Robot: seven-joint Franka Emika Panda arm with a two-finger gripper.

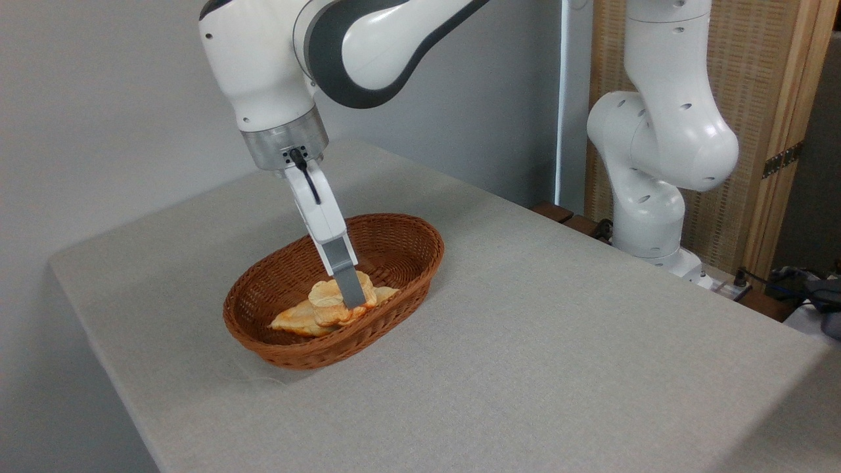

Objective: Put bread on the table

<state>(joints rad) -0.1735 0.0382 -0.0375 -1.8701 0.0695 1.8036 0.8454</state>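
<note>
Bread sits in wicker basket, atop flatter loaf. Gripper at its 3 o'clock, touching; we cannot tell whether it grips. Table underneath.

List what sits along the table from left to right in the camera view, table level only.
Bare table → wicker basket with the bread inside it and the gripper down on the bread → bare table again → robot base past the right edge.
</note>
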